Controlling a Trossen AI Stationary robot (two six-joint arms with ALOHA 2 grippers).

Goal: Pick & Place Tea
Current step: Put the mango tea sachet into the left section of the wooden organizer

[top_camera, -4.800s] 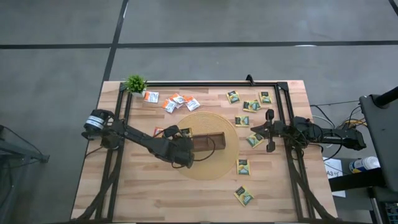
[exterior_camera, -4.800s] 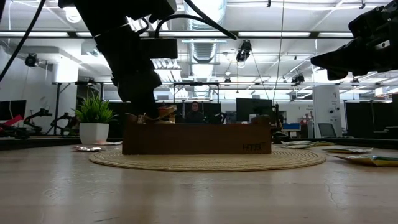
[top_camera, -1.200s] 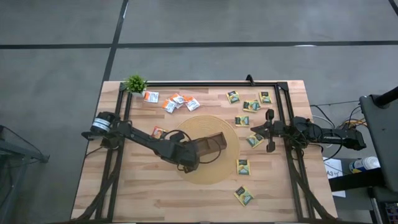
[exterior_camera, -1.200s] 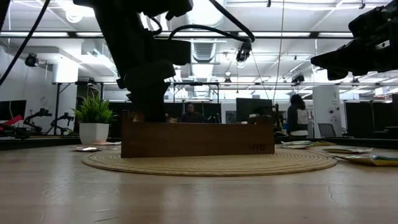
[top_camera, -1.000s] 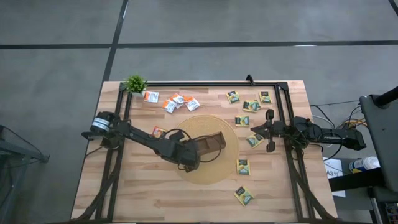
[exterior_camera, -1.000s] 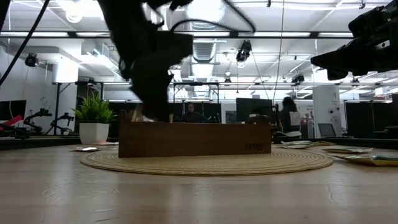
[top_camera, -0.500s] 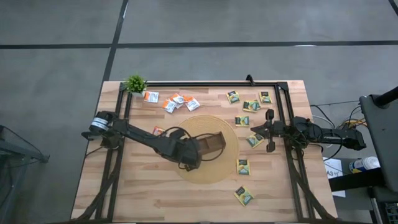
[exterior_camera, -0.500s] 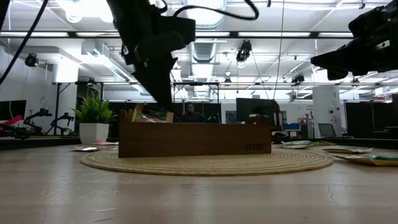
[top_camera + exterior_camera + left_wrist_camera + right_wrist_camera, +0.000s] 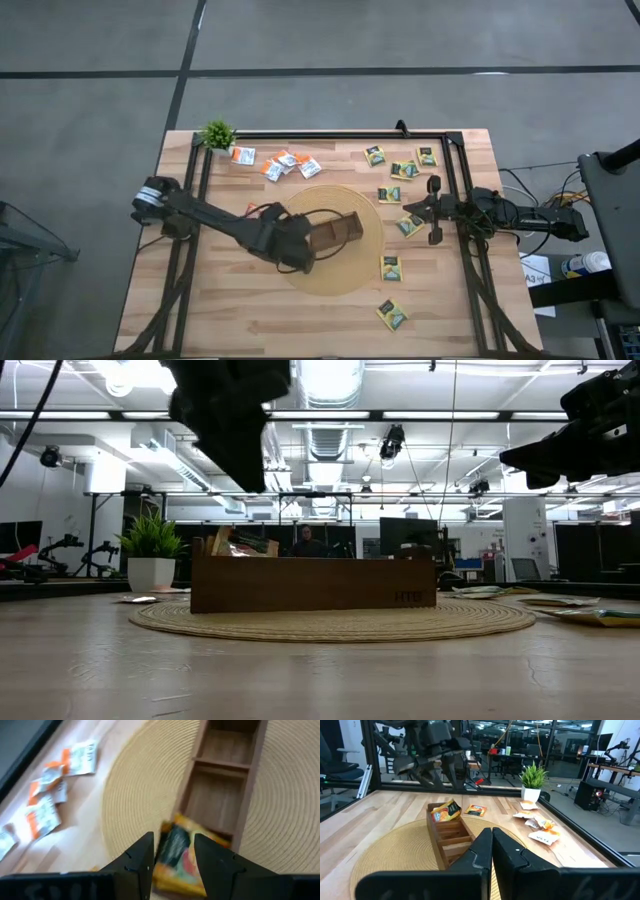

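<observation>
Now that our left gripper [image 9: 172,851] has lifted clear of the wooden tray [image 9: 335,232], its jaws stand apart with nothing between them, and the yellow-orange sachet [image 9: 176,855] they carried lies below them in the tray's end compartment, tilted against the wall. In the low view that sachet [image 9: 232,544] pokes above the tray's rim where half a second ago the arm blocked it, so we judge this placement done. Our right gripper [image 9: 492,851] waits with jaws together over the tabletop's [image 9: 240,320] right side, unmoved. Outward from the tray, on the round woven mat [image 9: 350,275], the work left is plain: one orange sachet [image 9: 476,810] lies just beside the tray, a white-and-orange cluster [image 9: 285,163] sits near the potted plant [image 9: 217,134], and dark green sachets [image 9: 403,168] are scattered on the right. We would next send the left arm for the nearest loose sachet.
</observation>
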